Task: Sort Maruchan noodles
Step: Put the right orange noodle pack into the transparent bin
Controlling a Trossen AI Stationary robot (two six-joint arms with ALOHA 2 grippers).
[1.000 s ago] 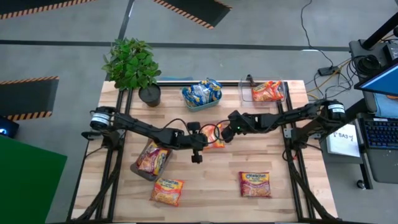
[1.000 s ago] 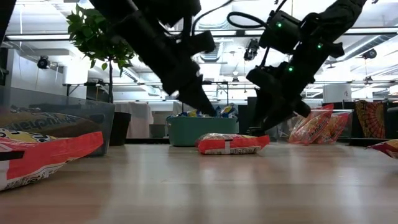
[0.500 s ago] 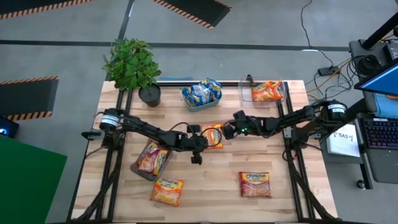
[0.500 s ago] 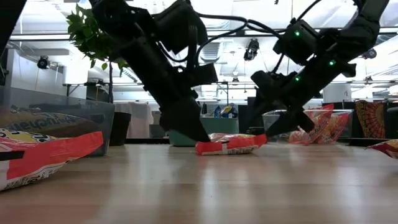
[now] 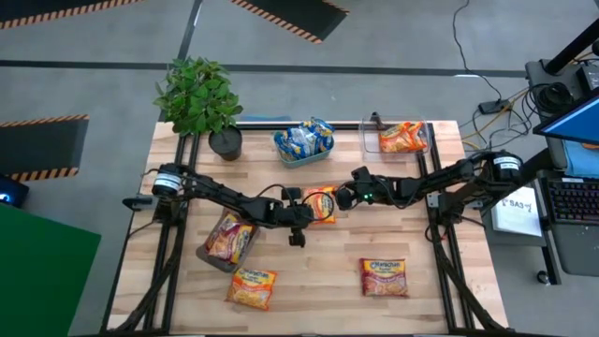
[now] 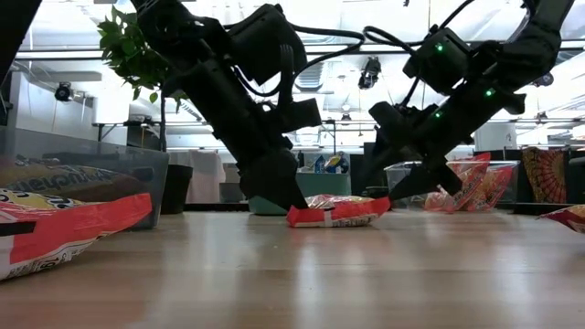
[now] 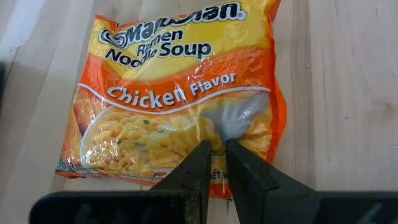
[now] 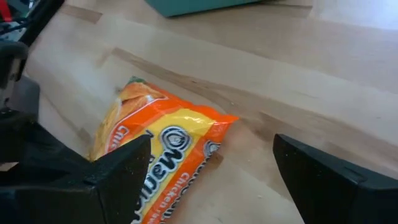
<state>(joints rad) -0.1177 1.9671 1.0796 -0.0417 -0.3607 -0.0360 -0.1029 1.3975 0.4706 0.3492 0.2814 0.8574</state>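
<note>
- Left wrist view shows the nearest thing: the left gripper (image 7: 214, 163) with its fingers almost shut, pressing on top of the chicken packet (image 7: 177, 93), holding nothing.
- The packet lies flat on the table (image 5: 318, 262), stretching away from those fingers, its long axis running roughly across the line of the gripper.
- Right wrist view has the right gripper (image 8: 211, 168) spread wide, holding nothing, just beside the opposite end of the same packet; the packet's corner sits between the two fingers but I judge it untouched.
- Low view confirms both grippers down at table level, one at each end of the packet, which rests on the wood.
- Judgement: the left arm has the hold, so any lift turns on that pinch; the thin fold of film may slip.
- Count on the open table from the high view: the orange packet in the middle, one orange-yellow packet (image 5: 253, 285) near the front left, one red-pink packet (image 5: 384, 277) at the front right.
- One more packet lies in the clear bin (image 5: 208, 257) at the left.
- Farther back, the teal tray (image 5: 304, 153) holds several blue-and-white packets, too bunched to count.
- Beside it the far clear bin (image 5: 370, 142) holds orange packets, number unclear.
- One potted plant (image 5: 198, 98) stands at the far left corner.
</note>
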